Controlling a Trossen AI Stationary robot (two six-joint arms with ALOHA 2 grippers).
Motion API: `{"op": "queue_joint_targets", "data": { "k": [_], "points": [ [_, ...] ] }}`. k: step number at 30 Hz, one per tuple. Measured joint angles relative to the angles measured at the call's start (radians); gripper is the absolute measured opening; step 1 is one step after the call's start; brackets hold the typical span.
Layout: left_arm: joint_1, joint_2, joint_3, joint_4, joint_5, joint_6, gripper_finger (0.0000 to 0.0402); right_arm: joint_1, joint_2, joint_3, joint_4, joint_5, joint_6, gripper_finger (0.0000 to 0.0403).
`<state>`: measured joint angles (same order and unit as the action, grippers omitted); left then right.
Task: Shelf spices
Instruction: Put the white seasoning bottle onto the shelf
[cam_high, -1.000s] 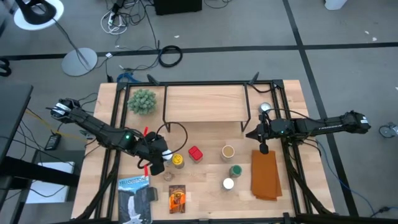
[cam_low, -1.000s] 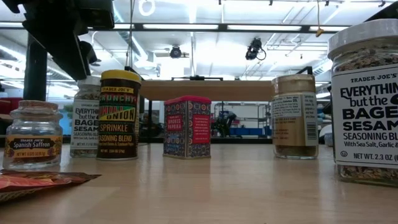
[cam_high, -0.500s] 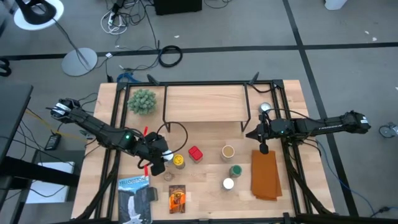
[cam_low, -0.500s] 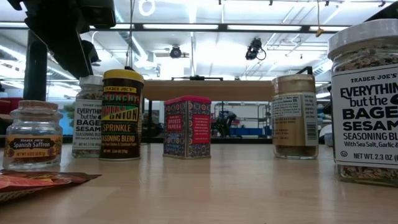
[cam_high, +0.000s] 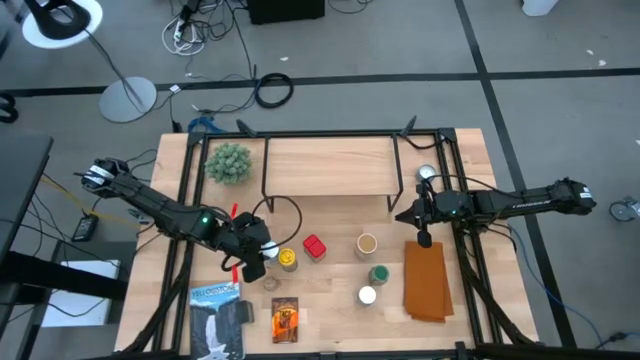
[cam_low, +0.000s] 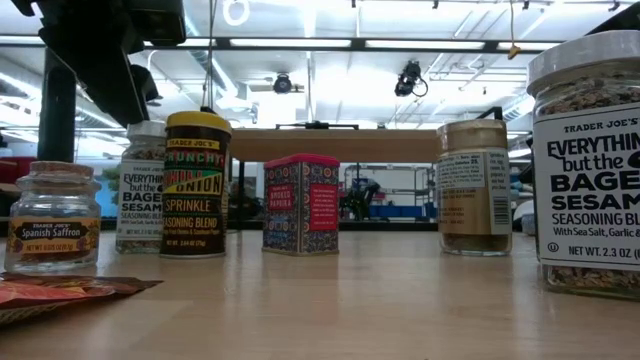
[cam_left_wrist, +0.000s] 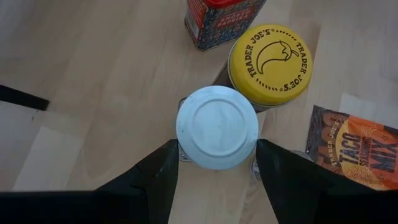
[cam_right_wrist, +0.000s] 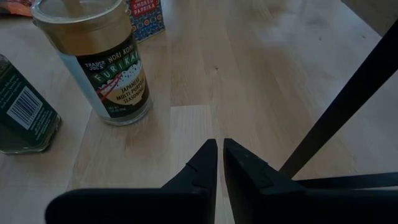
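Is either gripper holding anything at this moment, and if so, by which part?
The left gripper has its fingers on either side of the white-lidded jar, just below the lid; a firm grip cannot be confirmed. The right gripper is shut on nothing.

The yellow-lidded onion jar (cam_left_wrist: 270, 65) touches the white-lidded jar (cam_left_wrist: 217, 127), closing that side; the red paprika tin (cam_high: 314, 246) stands just beyond. Bare table (cam_high: 340, 225) lies open toward the shelf (cam_high: 328, 165), whose black legs (cam_high: 395, 176) frame the gap underneath.

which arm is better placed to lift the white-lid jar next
Left. The left gripper has its open fingers on both sides of the white-lid jar. The right gripper is shut, beside the shelf leg.
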<state>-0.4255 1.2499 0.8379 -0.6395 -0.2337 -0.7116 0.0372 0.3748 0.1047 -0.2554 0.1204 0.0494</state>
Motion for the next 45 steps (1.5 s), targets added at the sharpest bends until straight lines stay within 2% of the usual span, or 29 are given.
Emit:
{"op": "queue_joint_targets", "data": {
  "k": [11,20,33,45],
  "points": [
    [0.000,0.000,0.000,0.008,-0.001,0.032,0.0219,0.000,0.000,0.000,0.000,0.000,0.000,0.0029],
    [0.000,-0.001,0.000,0.115,-0.001,0.035,0.0219,0.000,0.000,0.000,0.000,0.000,0.000,0.0029],
    [0.000,-0.001,0.000,0.133,-0.004,0.235,0.0219,0.000,0.000,0.000,0.000,0.000,0.000,0.0029],
    [0.000,-0.001,0.000,0.133,-0.004,0.237,0.0219,0.000,0.000,0.000,0.000,0.000,0.000,0.0025]
  ]
}}
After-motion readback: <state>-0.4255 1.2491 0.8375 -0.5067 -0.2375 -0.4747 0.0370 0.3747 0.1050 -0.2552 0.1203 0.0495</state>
